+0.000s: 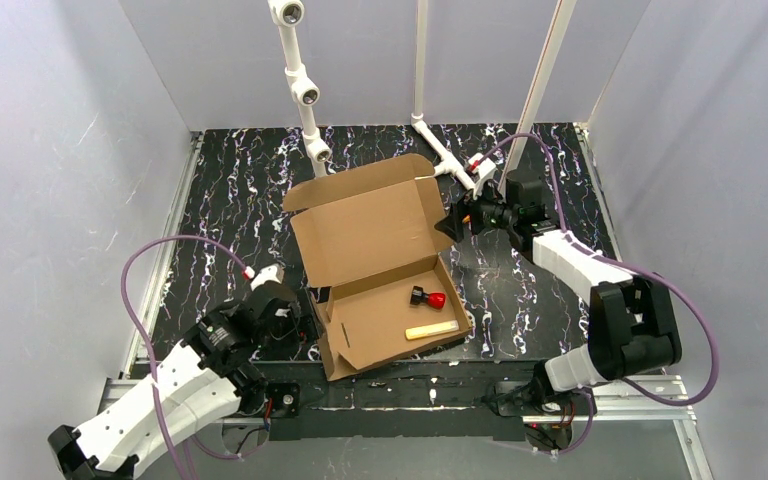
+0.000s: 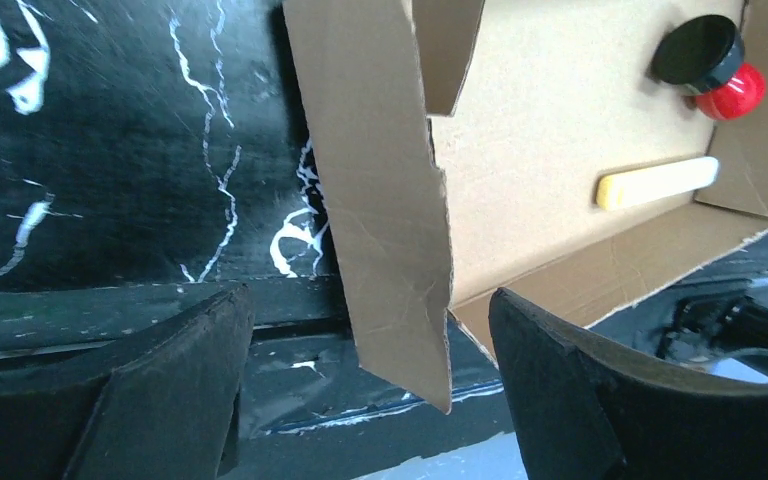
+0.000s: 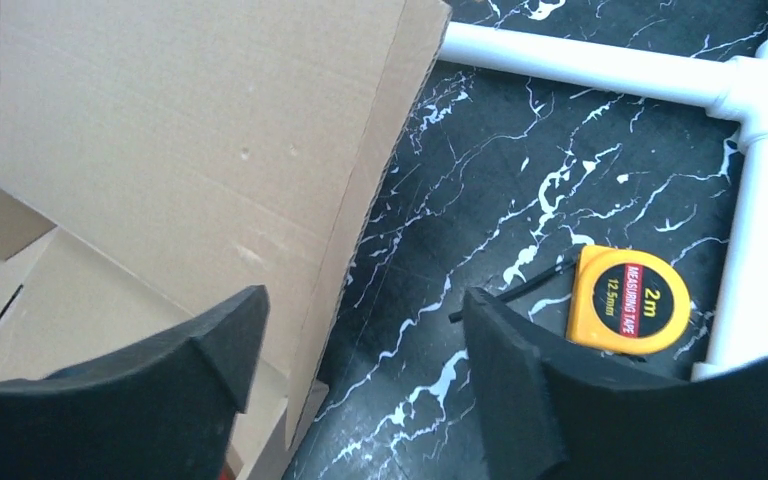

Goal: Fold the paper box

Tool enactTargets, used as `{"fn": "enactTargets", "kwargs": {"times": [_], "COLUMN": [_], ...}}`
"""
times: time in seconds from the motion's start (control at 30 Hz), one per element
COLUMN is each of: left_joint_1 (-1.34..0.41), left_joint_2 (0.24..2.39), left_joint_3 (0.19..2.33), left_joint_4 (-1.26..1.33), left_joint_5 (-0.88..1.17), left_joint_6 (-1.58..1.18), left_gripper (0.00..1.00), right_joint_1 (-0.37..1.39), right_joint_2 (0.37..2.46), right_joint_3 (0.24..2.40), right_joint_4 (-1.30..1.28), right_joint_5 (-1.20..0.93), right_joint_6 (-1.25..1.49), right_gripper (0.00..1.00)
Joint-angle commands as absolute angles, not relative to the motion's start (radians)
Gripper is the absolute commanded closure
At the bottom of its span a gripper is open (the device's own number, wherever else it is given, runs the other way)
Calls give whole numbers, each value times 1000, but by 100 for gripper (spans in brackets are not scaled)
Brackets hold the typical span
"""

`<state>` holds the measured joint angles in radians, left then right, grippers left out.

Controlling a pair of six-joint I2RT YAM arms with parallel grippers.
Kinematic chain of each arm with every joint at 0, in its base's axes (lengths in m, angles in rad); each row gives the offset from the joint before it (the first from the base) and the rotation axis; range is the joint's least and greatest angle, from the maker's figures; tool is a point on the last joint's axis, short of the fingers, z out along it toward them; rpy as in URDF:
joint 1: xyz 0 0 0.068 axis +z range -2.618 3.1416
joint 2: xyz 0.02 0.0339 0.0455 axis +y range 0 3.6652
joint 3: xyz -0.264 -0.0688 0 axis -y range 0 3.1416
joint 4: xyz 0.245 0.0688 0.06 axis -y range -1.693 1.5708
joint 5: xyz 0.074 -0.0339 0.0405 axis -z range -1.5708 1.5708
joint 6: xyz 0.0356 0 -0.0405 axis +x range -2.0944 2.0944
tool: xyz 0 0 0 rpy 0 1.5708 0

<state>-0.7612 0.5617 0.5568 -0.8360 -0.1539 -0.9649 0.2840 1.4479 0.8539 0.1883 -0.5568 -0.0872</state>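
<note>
The paper box (image 1: 375, 262) is noted mid-table (image 1: 230, 200), lid (image 3: 190, 130) raised. The left end effector (image 2: 365, 335), at the box's 8 o'clock, is spread wide around a side flap (image 2: 380, 200), gaps either side. The right end effector (image 3: 360, 310), at 2 o'clock, is spread wide astride the lid's edge.

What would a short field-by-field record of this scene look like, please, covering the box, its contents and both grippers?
Paper box: brown cardboard, lid open and raised on the far side
Inside the tray: small black-and-red item; pale yellow stick
Left gripper: open, side flap between its fingers, not clamped
Right gripper: open, lid's edge between its fingers
Beside the box: yellow tape measure; white pipe frame
Surface: black marbled table
</note>
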Motion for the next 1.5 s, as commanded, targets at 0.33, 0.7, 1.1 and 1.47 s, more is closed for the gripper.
{"fn": "enactTargets", "kwargs": {"times": [0.33, 0.7, 1.1, 1.47], "left_joint_1": [-759, -760, -759, -759], "left_joint_2": [495, 486, 557, 615], "left_joint_3": [345, 355, 475, 563], "left_joint_4": [-596, -553, -586, -543], "left_joint_5": [37, 19, -16, 0], "left_joint_6": [-1087, -1098, -1021, -952], "left_gripper": [14, 48, 100, 100], "right_joint_1": [293, 292, 292, 291], "right_joint_2": [1452, 1442, 1418, 1403], "right_joint_3": [798, 775, 753, 721], "right_joint_4": [469, 483, 507, 548], "right_joint_5": [-551, -542, -546, -525], "right_joint_6": [61, 74, 97, 153], "right_gripper": [73, 82, 95, 99]}}
